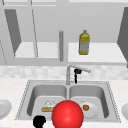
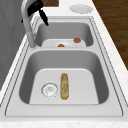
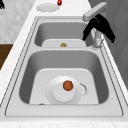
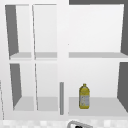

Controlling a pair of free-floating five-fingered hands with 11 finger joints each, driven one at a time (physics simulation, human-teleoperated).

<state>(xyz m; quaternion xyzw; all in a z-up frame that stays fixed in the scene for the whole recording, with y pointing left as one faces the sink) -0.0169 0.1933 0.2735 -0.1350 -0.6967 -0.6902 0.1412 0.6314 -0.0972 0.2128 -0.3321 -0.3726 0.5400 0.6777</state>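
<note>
right hand at faucet, grip unclear | side: baguette | left hand perhaps curled

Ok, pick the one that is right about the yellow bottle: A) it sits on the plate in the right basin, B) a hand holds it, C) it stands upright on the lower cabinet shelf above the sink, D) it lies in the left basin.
C: the yellow bottle stands upright on the lower cabinet shelf, above the faucet, with no hand on it.
</note>
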